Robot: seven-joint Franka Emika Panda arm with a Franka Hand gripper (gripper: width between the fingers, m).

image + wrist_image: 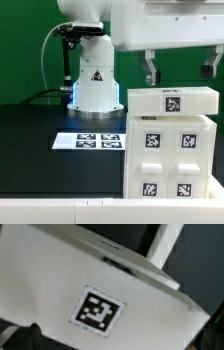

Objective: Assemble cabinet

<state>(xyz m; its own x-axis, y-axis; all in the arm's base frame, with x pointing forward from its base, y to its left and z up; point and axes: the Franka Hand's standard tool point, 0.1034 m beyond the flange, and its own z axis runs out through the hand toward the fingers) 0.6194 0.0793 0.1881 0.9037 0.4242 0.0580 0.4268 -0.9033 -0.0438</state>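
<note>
The cabinet (168,150) is a white boxy model at the exterior view's right, near the front, with several black-and-white tags on its facing side. A white tagged block (172,100) lies across its top. My gripper (180,70) hangs open just above that block, its two fingers spread wide and apart from it, holding nothing. The wrist view is filled by the white block's top (70,274) with one tag (98,312). A dark fingertip (18,336) shows at the frame's corner.
The robot's white base (92,85) with a triangle mark stands at the back of the black table (40,125). The marker board (88,141) lies flat in front of it, to the left of the cabinet. A green backdrop is behind.
</note>
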